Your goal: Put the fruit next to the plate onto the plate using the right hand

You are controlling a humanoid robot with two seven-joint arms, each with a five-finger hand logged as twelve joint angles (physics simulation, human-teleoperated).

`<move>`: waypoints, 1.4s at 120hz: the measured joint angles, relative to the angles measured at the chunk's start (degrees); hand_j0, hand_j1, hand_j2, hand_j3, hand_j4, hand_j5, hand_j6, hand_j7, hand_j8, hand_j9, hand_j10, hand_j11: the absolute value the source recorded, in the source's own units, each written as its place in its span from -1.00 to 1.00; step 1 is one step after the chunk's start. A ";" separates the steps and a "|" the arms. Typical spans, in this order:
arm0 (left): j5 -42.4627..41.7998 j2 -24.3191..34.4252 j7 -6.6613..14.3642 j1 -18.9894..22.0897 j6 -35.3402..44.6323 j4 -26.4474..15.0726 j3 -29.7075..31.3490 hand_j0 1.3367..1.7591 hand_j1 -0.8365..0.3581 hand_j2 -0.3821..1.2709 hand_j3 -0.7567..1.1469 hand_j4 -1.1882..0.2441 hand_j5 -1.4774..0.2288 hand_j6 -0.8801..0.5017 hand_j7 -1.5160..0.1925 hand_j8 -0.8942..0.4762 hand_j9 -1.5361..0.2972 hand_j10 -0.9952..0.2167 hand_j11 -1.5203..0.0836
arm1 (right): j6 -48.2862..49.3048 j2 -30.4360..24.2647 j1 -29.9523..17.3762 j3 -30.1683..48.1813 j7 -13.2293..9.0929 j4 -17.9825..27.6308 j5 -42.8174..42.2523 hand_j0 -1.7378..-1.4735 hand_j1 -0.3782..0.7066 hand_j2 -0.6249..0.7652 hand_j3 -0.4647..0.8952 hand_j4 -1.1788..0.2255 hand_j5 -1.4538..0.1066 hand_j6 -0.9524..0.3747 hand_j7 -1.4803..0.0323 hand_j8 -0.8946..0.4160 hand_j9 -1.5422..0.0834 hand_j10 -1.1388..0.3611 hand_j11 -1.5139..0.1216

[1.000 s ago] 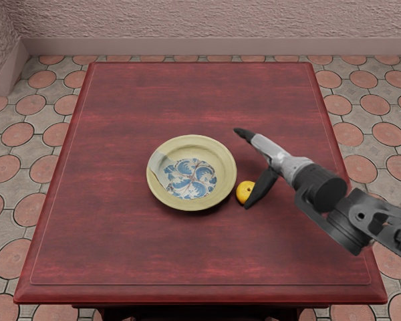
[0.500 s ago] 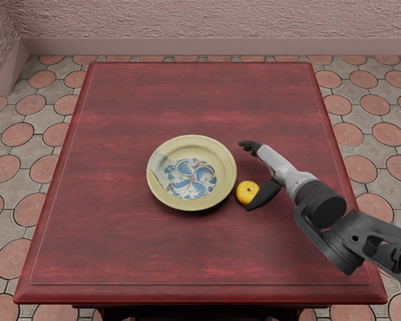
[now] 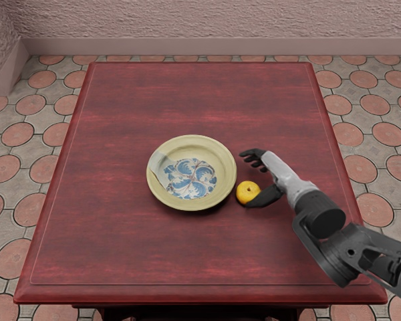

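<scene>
Head view shows us the right hand [image 3: 273,175] lower than a second ago, thumb now against the orange fruit [image 3: 246,192]. Its fingers [image 3: 252,159] half curl, gripping nothing yet. The fruit lies on the desk [image 3: 120,221] just beside the plate [image 3: 191,141]; we judge the grasp near.

No readable text, label, brand, number or sign appears on anything in view.

One plate [image 3: 191,172] and one fruit [image 3: 246,192] lie on one table [image 3: 120,120]; one robot hand [image 3: 266,179] is in view.
</scene>
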 joint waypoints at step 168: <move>0.01 0.00 0.00 0.00 -0.01 0.00 0.01 0.52 0.98 -0.54 -0.20 0.66 0.73 0.27 0.77 0.30 0.67 0.64 0.89 | -2.41 0.36 -0.51 2.75 -0.06 0.00 -0.02 -0.40 0.18 0.29 -0.32 -0.17 -0.17 -0.36 -0.09 -0.31 -0.10 -0.26 -0.11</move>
